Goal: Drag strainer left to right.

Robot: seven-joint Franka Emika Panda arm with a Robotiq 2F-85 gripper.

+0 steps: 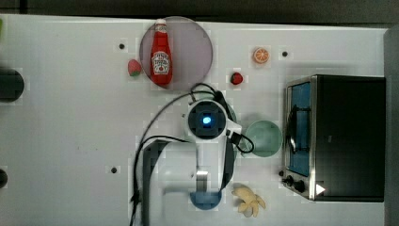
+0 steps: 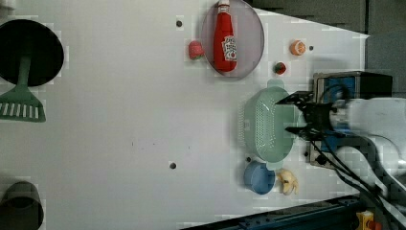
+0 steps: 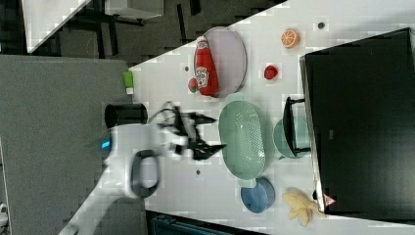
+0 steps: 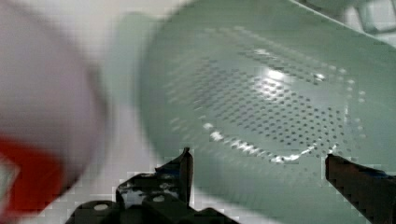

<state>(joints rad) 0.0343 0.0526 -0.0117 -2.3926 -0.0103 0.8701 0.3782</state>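
Note:
The strainer [image 2: 263,127] is a pale mint-green oval colander dotted with small holes, standing on the white table with its long axis up and down in the left view. My gripper [image 2: 286,115] hovers over the strainer's left side, its black fingers spread wide with nothing between them. In the right view the gripper [image 3: 218,132] sits at the left edge of the strainer [image 3: 243,139]. The wrist view has the strainer bowl [image 4: 280,102] just beyond the open gripper [image 4: 259,165]; I cannot tell whether a finger touches the rim.
A ketchup bottle [image 1: 161,52] lies on a grey-purple plate [image 1: 193,47]. A green mug [image 1: 264,138] stands by the toaster oven [image 1: 339,136]. A blue bowl [image 2: 258,177] and banana [image 2: 288,182] lie near the strainer. Two strawberries and an orange half sit farther off.

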